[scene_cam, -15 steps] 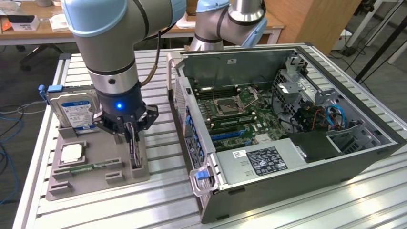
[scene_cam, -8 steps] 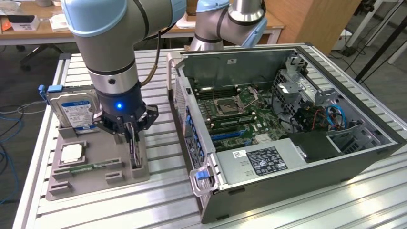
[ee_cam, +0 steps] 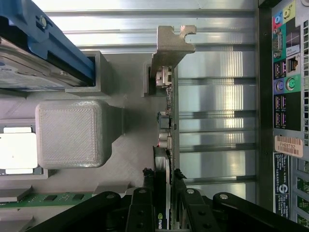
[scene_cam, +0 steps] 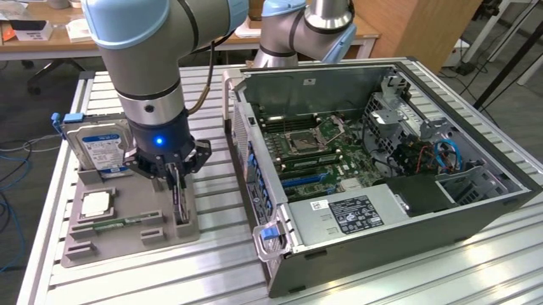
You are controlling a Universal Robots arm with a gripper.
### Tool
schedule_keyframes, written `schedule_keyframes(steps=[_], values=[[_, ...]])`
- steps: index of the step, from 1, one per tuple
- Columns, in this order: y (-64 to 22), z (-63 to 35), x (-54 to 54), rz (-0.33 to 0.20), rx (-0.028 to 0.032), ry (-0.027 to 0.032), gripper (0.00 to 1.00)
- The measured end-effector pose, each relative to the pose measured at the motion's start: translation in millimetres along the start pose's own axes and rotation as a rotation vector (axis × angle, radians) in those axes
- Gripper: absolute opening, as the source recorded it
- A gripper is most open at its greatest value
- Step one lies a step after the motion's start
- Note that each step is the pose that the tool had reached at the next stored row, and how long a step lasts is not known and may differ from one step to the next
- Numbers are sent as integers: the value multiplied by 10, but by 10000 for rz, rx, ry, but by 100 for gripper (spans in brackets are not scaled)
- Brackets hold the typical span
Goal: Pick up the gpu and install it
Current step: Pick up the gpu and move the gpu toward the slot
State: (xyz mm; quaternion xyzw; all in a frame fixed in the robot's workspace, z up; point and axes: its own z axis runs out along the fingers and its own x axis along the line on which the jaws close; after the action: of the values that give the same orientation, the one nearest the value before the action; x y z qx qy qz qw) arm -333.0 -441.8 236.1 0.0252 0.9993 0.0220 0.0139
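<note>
A slatted aluminium table (scene_cam: 212,267) carried the work. On the exterior view's right lay an open computer case (scene_cam: 365,254), its board and wiring exposed. On the exterior view's left lay a grey holder (scene_cam: 127,244). Beyond the table stood wooden desks (scene_cam: 51,44) and a second arm (scene_cam: 297,32), and cables (scene_cam: 13,159) trailed on the floor at the far left.

At the far end of the holder a hard drive (scene_cam: 102,149) stood upright in a blue frame. Nearer lay a square processor chip (scene_cam: 93,204), then a narrow memory stick (scene_cam: 119,223) lying flat. The gpu (scene_cam: 180,202) stood on its edge in a slot along the holder's right side, the side closest to the case.

The arm (scene_cam: 149,57) came in from the far left and pointed straight down over that slot, a blue light glowing on its wrist. Its gripper (scene_cam: 174,183) sat on the top edge of the card.

From the wrist camera, the gpu (ee_cam: 168,101) ran away from the lens, with its grey metal bracket (ee_cam: 171,46) at the far end. The gripper (ee_cam: 163,175) was drawn in narrow. Its black fingers (ee_cam: 144,198) stood one on each side of the card, letting it go, while the card sat in the holder. The case's rear ports (ee_cam: 285,72) showed just beside.
</note>
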Motion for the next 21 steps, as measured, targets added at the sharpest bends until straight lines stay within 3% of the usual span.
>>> schedule_keyframes(steps=[15, 21], values=[[5, -120, -3, 0, 0, 1, 26], [6, -126, -3, 0, -1, 0, 26]])
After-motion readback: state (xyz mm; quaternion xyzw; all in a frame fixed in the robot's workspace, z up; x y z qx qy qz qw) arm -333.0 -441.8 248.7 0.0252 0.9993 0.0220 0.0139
